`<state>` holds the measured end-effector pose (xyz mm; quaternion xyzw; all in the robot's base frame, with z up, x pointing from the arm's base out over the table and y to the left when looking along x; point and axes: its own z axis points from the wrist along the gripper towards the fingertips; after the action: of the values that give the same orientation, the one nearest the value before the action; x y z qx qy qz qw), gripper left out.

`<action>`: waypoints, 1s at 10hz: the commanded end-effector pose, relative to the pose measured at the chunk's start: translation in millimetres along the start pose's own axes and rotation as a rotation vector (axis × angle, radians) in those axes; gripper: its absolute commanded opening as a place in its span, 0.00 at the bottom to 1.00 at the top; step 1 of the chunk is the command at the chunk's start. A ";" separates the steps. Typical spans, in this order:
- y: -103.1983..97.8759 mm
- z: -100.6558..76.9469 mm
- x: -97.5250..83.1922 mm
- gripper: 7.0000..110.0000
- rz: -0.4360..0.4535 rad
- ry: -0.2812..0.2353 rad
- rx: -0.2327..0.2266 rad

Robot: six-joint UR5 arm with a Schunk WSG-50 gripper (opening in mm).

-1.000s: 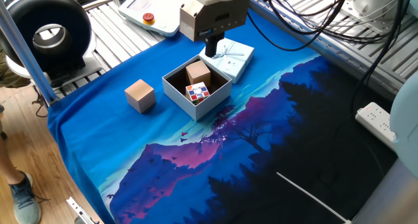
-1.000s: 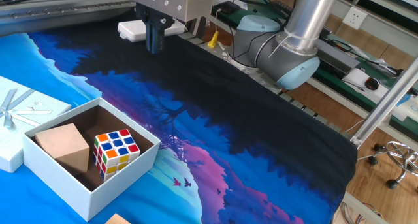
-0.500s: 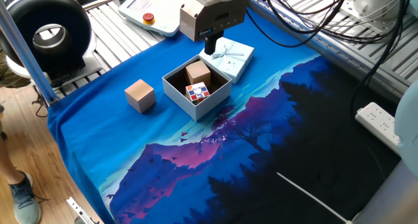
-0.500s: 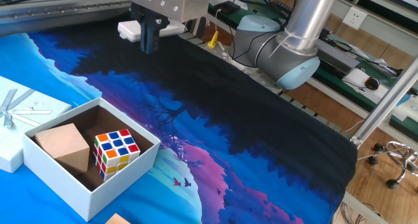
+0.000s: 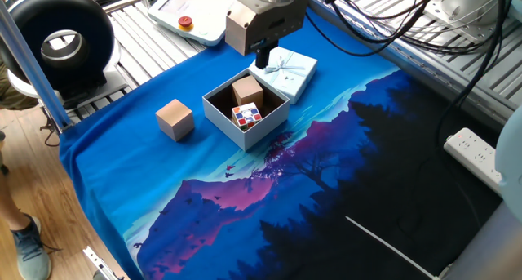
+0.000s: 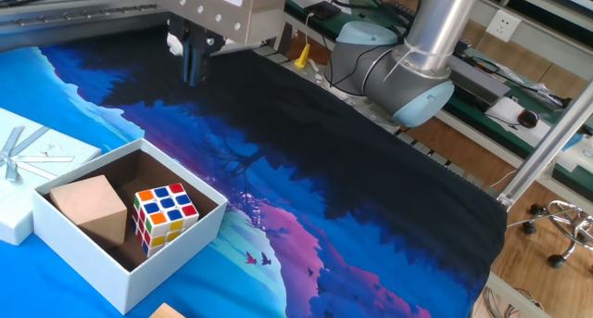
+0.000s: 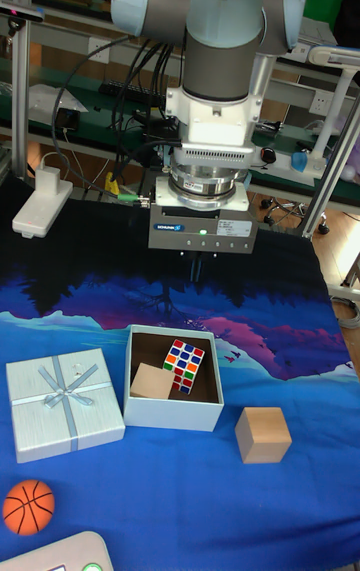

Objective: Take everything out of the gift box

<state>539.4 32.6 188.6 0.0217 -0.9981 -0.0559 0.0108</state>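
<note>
Tall fixed view, front to back: the square pale-blue cardboard gift box is sitting on the worktop, holding the multicoloured puzzle cube beside the plain tan wooden cube. Behind and above the box, the tool is hanging empty, its fingers pressed together.
</note>
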 end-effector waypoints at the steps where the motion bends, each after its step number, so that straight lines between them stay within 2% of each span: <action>1: -6.4 3.6 5.5 0.00 -0.034 0.025 0.025; 3: -15.1 3.1 9.7 0.00 -0.050 0.041 0.062; 7: -13.3 6.5 4.7 0.00 -0.079 0.019 0.074; 10: -12.9 8.2 2.6 0.00 -0.067 0.009 0.078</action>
<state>534.8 18.4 179.4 0.0581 -0.9980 -0.0157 0.0182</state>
